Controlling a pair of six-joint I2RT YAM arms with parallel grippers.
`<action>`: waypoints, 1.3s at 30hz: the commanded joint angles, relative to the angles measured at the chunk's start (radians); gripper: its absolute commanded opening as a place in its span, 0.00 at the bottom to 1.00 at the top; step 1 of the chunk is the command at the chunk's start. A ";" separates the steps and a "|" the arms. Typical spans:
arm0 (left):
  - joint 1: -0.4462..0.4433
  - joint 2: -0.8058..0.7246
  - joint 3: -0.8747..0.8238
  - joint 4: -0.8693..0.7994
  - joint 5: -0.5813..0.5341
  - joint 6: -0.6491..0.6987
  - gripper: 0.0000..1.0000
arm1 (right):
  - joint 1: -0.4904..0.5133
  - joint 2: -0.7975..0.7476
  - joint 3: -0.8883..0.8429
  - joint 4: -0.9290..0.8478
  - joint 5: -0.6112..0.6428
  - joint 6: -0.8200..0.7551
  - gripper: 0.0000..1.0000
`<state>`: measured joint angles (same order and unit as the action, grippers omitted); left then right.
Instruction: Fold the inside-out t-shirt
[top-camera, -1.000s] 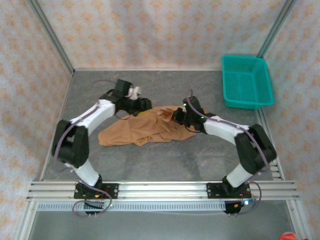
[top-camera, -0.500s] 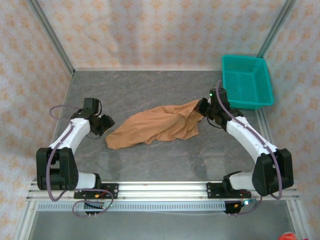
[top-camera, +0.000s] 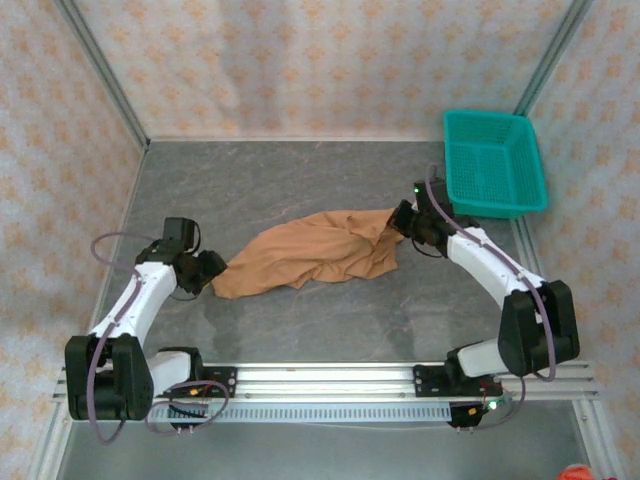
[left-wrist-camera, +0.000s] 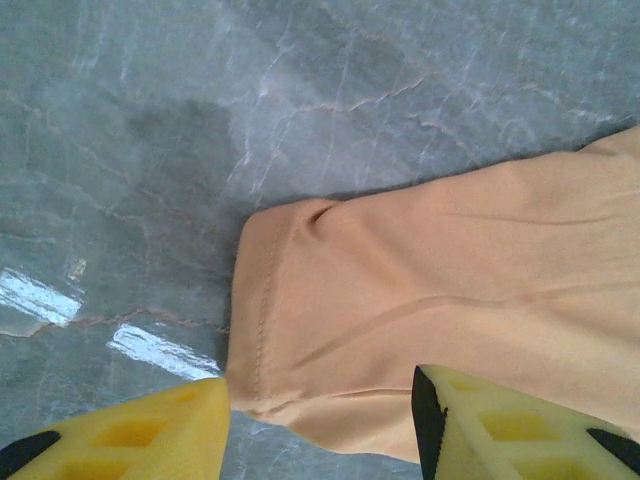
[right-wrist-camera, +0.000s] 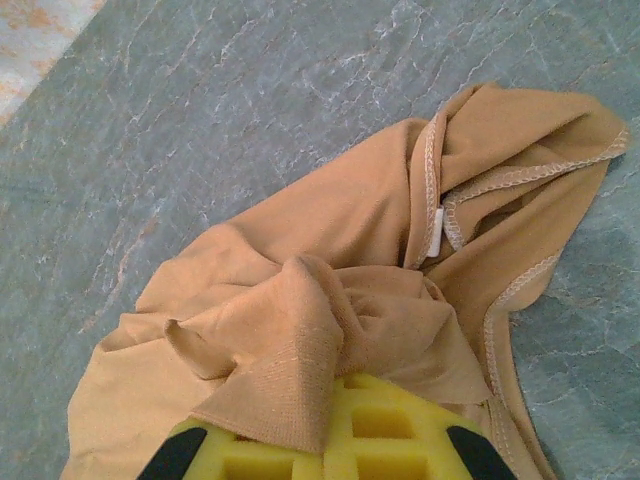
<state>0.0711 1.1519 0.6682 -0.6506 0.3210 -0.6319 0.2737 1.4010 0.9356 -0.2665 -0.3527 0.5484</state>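
Nudged left pincer (top-camera: 215, 270), fingers apart, up to a corner of the crumpled tan cloth t-shirt (top-camera: 310, 255). Keeping right pincer (top-camera: 401, 218) clamped on the far end, probably for stretching it flat.

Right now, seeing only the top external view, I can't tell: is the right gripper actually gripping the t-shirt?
Observer: Yes. The right wrist view shows the right gripper shut on a bunched ribbed edge of the t-shirt.
Operator: And the left?
Observer: The left gripper is open; its yellow fingers straddle a stitched hem lying flat on the table, unpinched.
Operator: Any label?
Observer: A small white label shows on the cloth beyond the right grip.
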 joint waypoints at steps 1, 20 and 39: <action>-0.025 0.003 -0.061 0.021 -0.006 -0.040 0.52 | -0.008 0.021 0.035 0.024 -0.019 0.010 0.00; -0.079 0.108 0.057 -0.011 -0.119 -0.002 0.00 | -0.017 -0.001 0.102 -0.043 -0.022 -0.008 0.00; 0.094 0.117 1.309 -0.307 -0.192 0.151 0.00 | -0.125 -0.039 0.995 -0.476 -0.019 -0.138 0.00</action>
<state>0.1535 1.3018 1.9335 -0.9379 0.1047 -0.5068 0.1543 1.4033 1.8992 -0.6422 -0.3664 0.4355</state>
